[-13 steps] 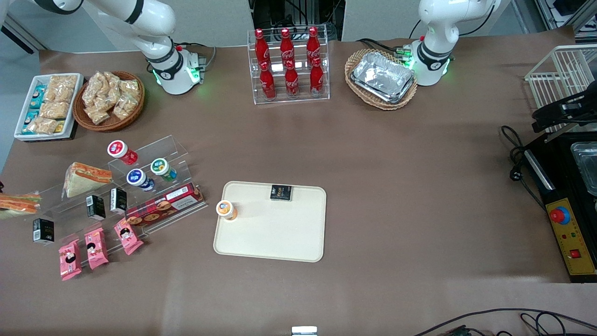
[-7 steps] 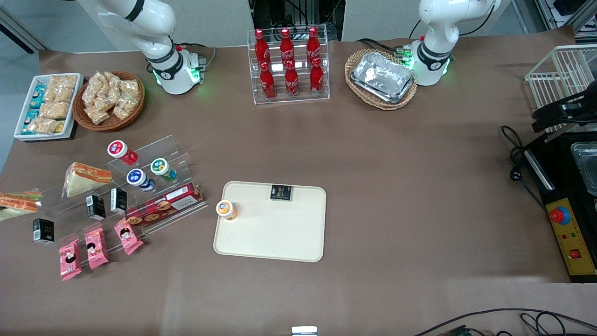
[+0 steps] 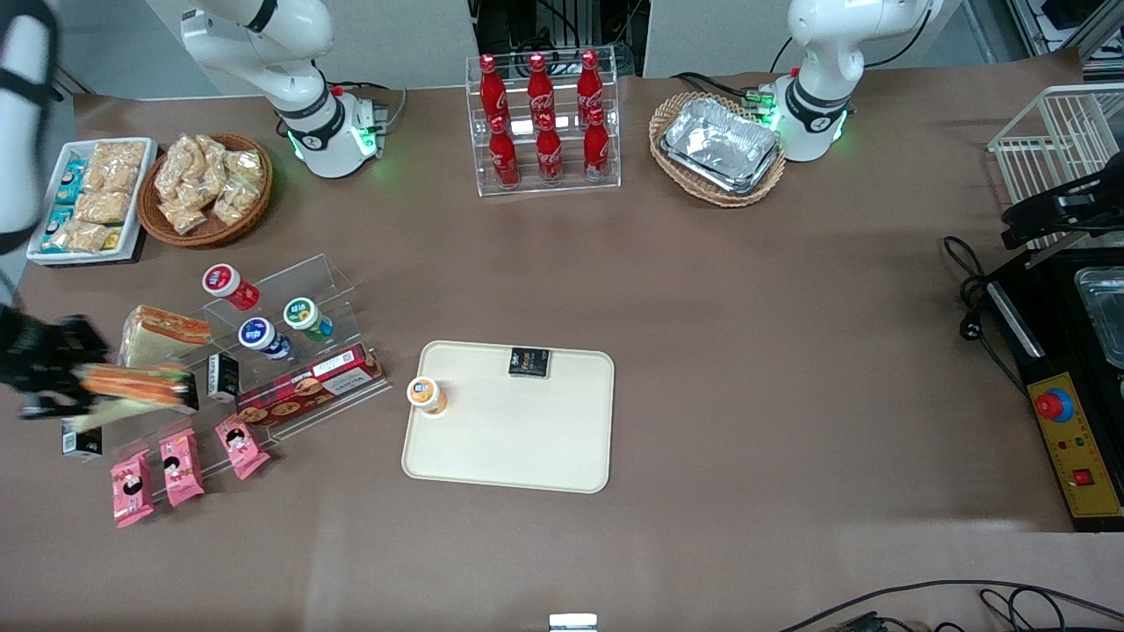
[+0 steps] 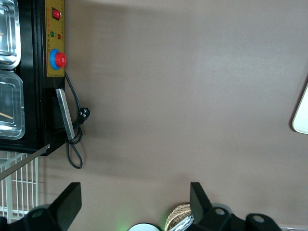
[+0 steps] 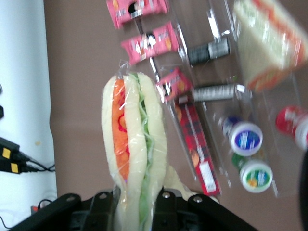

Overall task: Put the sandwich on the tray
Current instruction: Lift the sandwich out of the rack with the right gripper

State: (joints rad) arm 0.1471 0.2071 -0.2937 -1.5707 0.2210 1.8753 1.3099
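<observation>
At the working arm's end of the bench (image 3: 702,290), above the clear acrylic rack (image 3: 263,351), the gripper (image 3: 61,369) hangs with the sandwich (image 3: 132,384) in it. Right wrist view: fingers (image 5: 161,204) closed on one end of the sandwich (image 5: 134,144), one pad each side of the bread, wrap bunched at the grip. Sandwich sticks straight out from the fingers; orange and green filling stripes run along that axis.

Front view: long axis lies roughly sideways across the bench, free end pointing toward the tray (image 3: 509,456). Held clear of the pink snack packets (image 3: 180,461) nearest the camera and of the black cartons (image 3: 222,376) on the rack.

Key relation: tray sits well apart from the gripper, sideways toward the parked arm's end, at about the same depth from the camera. So the carry is, by my read, mostly a lateral traverse over the rack and the red biscuit box (image 3: 312,386).

Tray is not bare: orange-capped bottle (image 3: 426,394) at the edge closest to the rack, black packet (image 3: 529,361) at the rim farther from the camera. Open area is the middle and the part nearer the camera; aim there.

Farther back: wedge sandwich (image 3: 162,333) on the rack, just beside the held one, untouched. Capped bottles (image 3: 255,320) past it.
</observation>
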